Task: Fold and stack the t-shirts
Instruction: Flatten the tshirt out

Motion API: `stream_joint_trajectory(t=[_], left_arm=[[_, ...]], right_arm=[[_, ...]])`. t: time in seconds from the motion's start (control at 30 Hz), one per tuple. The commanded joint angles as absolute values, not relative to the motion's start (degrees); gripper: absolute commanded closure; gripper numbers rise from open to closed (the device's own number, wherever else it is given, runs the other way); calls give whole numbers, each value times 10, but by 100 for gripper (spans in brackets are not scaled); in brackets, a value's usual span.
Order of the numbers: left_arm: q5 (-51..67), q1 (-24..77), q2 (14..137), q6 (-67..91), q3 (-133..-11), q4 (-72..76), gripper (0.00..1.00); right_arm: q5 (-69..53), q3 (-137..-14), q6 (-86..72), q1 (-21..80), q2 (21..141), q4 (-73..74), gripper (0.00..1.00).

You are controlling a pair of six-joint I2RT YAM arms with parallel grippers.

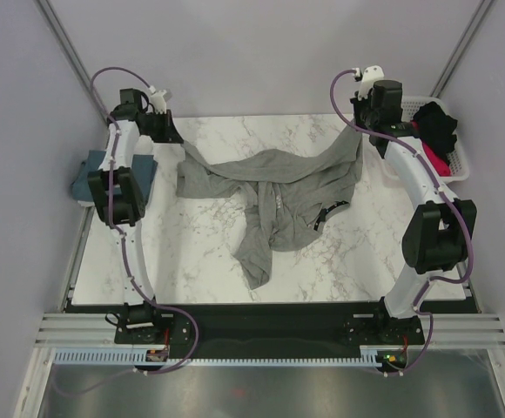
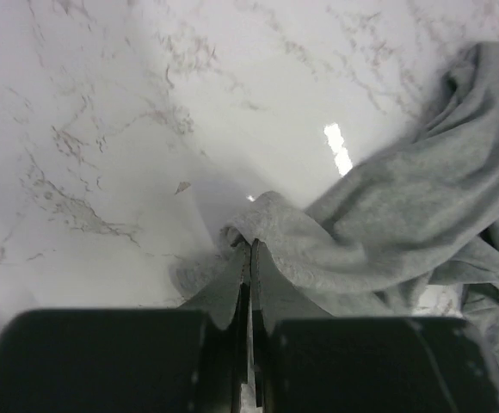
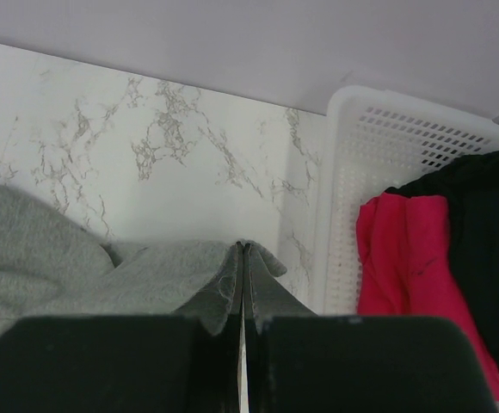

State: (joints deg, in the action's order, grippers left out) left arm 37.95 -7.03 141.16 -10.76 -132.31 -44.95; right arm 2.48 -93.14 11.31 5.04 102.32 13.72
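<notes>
Item 1. Teal shirt (image 1: 83,178): at the bench's far-left edge, partly hidden under the left arm; it is folded flat.

Item 2. Left hand (image 2: 249,248): fingers pressed together, pinching a rolled edge of the grey shirt at its far-left end, low over the bench (image 1: 191,252).

Item 3. Grey shirt (image 1: 279,187): strung between the two hands across the far half of the bench. The middle sags and bunches, with one long tail lying toward the near edge. Judged light, limp and non-slip; it will not hold a shape and drags on the marble. Best held at hems or shoulder seams, corners well apart, so tension flattens it.

Item 4. Right hand (image 3: 243,249): fingers closed flat on the shirt's far-right edge, beside the basket.

Item 5. Basket (image 3: 404,120): white mesh, far-right corner. It holds a pink shirt (image 3: 400,249) and a black shirt (image 1: 435,126), both crumpled and unfolded.
</notes>
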Motion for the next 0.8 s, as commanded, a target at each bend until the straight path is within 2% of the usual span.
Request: stream_joint_trajectory(t=[0.0,0.27,0.5,0.77], left_arm=[[382,-69,1304,-130,-1359,-439,98],[334,-71,1208,-181,-1348,-474,98],[314,-74,1081,-188,-1292,-483,98],[335,-76,955,-207,-1247,-491,98]], right_arm=[[69,-956,119,47,1015,103,100],[86,-985,67,-23,972,101,100],[70,-1012,26,-89,910,99,100],[-17,-1049,7,-122,850,114,100]])
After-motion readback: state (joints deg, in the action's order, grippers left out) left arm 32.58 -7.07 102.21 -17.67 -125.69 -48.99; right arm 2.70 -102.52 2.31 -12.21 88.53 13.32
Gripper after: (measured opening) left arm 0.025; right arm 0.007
